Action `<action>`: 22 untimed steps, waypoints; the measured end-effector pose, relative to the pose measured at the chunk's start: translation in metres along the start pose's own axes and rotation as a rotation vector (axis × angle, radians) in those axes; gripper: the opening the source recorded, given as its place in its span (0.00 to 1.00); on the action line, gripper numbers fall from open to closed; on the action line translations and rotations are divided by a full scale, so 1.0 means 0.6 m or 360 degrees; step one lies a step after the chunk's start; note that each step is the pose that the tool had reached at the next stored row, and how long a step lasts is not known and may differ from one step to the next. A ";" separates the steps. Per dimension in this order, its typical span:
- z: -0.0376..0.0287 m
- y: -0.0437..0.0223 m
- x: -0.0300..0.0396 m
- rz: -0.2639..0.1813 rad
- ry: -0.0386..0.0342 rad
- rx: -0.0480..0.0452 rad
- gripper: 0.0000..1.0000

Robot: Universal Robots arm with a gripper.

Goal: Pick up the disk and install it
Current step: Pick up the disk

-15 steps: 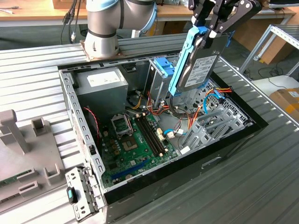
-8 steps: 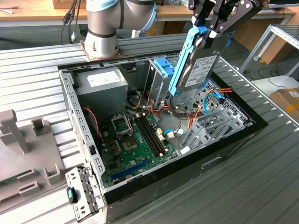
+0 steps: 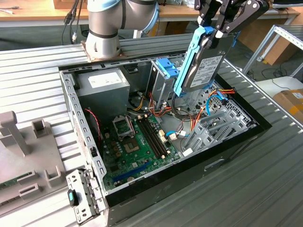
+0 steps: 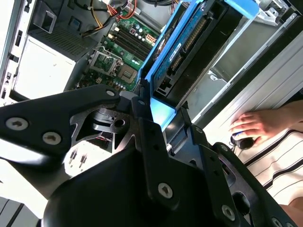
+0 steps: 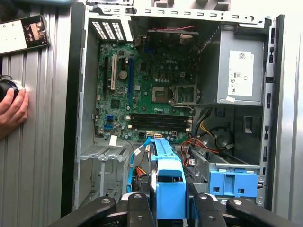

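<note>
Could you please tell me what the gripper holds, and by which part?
The gripper holds the flat grey-metal disk with blue plastic rails by its upper end, above the open computer case.

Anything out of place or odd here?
A person's hand rests on the table beside the open case while the gripper holds the disk tilted above it. No damage visible.
</note>
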State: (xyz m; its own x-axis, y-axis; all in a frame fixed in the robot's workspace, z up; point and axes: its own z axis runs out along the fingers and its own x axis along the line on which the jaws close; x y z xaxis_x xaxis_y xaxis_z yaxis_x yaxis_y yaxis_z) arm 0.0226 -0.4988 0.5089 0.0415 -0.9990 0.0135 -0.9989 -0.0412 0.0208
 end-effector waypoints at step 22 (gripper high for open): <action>0.000 -0.004 0.012 0.0000 0.0000 0.0000 0.37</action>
State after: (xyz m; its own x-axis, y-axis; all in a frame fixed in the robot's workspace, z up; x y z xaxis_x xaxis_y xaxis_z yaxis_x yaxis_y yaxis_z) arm 0.0254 -0.5060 0.5090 0.0414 -0.9990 0.0136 -0.9989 -0.0412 0.0208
